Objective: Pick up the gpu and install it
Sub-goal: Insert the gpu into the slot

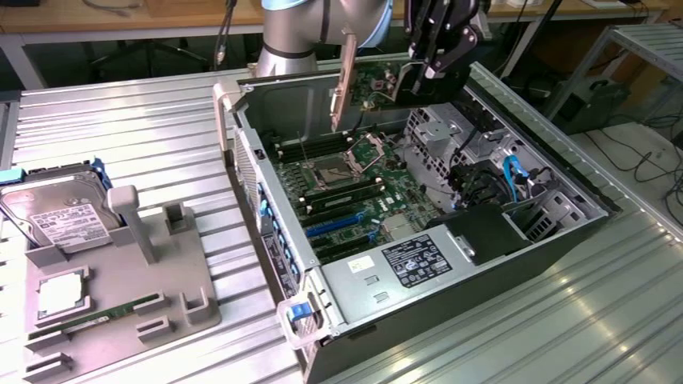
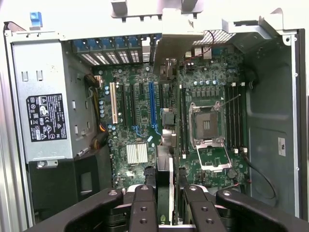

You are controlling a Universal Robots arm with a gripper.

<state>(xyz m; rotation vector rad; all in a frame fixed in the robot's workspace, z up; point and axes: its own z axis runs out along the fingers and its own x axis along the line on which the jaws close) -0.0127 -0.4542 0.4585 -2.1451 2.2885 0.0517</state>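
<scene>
Ribbed aluminium tabletop (image 1: 128, 128), dull grey, under an open steel tower case (image 1: 555, 232) laid on its side. Above the case's far edge, clear of the green motherboard (image 1: 401, 196): the gpu (image 1: 382, 80), hung upright, long silver bracket (image 1: 344, 80) pointing down. Clamped by the black gripper (image 1: 433, 64), jaws drawn in narrowly, fingers (image 2: 144, 208) pressed against the thin card's flat faces. Probably light, stiff and fragile; best held by bare board edges, away from contacts and components.
</scene>
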